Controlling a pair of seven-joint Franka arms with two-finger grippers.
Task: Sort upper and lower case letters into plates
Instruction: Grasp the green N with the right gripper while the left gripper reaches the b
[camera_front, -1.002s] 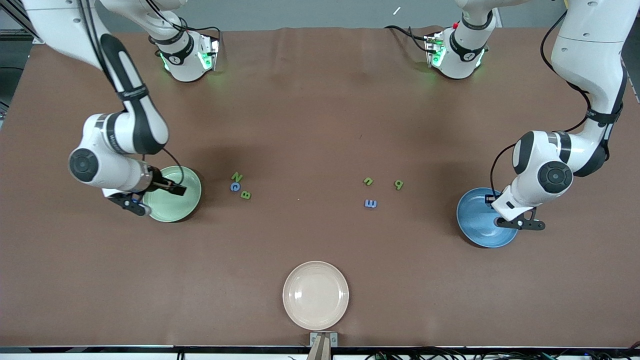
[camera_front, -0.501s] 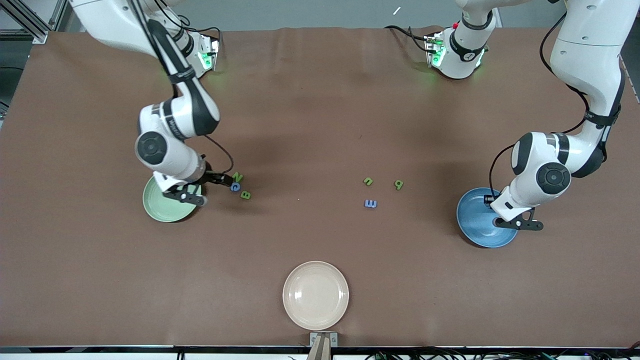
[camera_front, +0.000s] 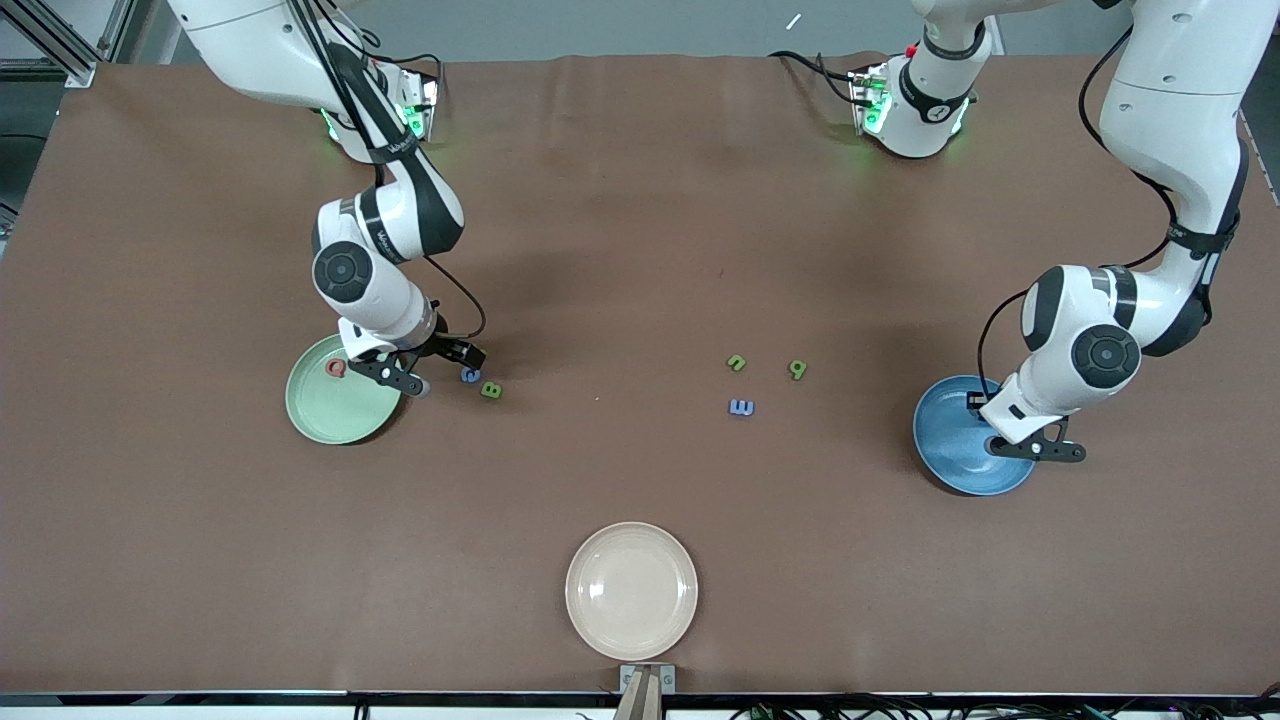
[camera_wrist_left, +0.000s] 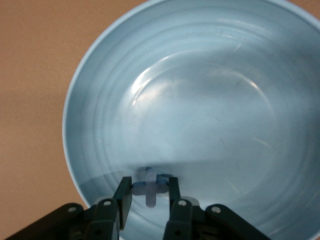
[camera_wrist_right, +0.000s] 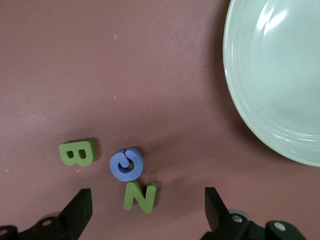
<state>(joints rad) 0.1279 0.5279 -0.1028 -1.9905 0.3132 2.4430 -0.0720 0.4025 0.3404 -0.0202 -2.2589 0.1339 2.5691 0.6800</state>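
My right claw (camera_wrist_right: 147, 202) has swung off the green plate (camera_front: 340, 410) and now hangs released, wide, over the N (camera_wrist_right: 140, 196); a red letter (camera_front: 337, 368) lies uncovered on that plate, so one capital looks sorted. From the front, the plate is at the claw's eight o'clock, the curled blue G (camera_wrist_right: 126, 164) just at its three and the B (camera_wrist_right: 77, 152) at its four. My left claw (camera_wrist_left: 150, 200) has stayed over the blue plate (camera_wrist_left: 200, 100), clenched on a pale cross-shaped letter (camera_wrist_left: 150, 187). The letters look like soft, matte foam blocks; the plates are round, smooth and shallow; the table (camera_front: 640, 250) is dull brown.
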